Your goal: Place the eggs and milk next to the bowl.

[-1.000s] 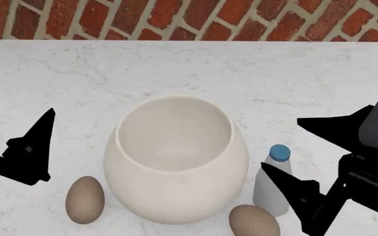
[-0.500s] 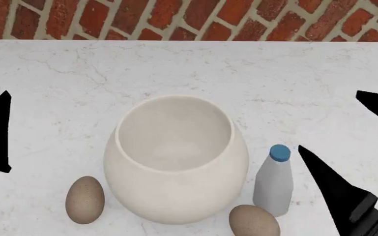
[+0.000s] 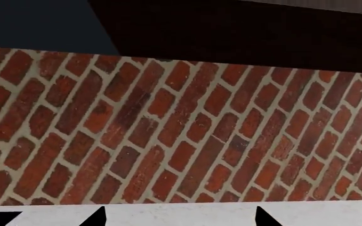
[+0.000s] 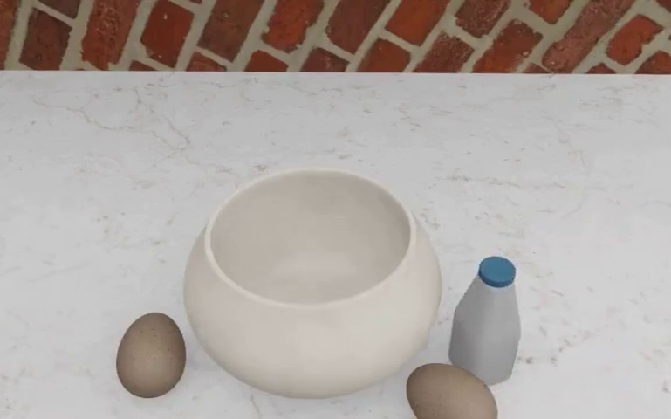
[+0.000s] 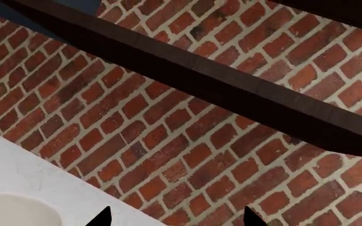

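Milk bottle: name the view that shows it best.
The head view: the milk stands upright, whole, beside the bowl. The left wrist view shows only brick wall; the right wrist view shows wall and a sliver of bowl rim, no bottle.

- The bowl (image 4: 311,284) at frame centre looks like matte, smooth cream ceramic.
- Two eggs (image 4: 151,354) (image 4: 450,392) along the lower edge show finely speckled, dull tan shells.
- The milk bottle (image 4: 485,327), lower right, is satiny pale plastic.
- The counter (image 4: 102,157) is veined white marble; rough red brick wall (image 4: 311,35) on top.
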Motion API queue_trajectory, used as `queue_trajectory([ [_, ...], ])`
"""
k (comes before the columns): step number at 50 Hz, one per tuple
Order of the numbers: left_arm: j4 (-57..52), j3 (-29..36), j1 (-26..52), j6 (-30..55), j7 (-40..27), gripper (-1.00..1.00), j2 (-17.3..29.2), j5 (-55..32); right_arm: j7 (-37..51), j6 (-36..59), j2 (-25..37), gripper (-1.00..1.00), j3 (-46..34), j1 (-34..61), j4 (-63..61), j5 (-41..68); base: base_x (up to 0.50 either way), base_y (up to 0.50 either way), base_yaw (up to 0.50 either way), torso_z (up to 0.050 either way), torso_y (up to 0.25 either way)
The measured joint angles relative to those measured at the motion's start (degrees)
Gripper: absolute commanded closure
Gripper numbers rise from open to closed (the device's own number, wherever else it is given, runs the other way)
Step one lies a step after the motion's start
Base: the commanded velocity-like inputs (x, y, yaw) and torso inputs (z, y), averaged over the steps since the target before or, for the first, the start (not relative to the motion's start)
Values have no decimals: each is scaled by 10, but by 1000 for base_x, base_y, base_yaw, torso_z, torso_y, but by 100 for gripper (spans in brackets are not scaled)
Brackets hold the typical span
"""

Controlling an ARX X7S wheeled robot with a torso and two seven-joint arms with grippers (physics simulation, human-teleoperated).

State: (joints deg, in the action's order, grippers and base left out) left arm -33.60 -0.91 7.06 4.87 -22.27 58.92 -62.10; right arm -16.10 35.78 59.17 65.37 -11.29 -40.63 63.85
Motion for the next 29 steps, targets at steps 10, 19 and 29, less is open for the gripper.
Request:
queue_trajectory([
  [10, -20, -100, -109, -34, -3, -100, 7, -8, 24, 54, -46, -100, 131, -31, -35, 2, 0, 0, 0, 0, 0],
  [19, -30, -194, -202, -55, 7, -100, -10, -12, 35, 93, -72, -100, 223, -56, -65, 12, 0, 0, 0, 0, 0],
  [29, -44, -298, -303, -75, 34, -100, -58, -16, 23, 119, -114, -100, 314, -81, -96, 23, 0, 0, 0, 0, 0],
])
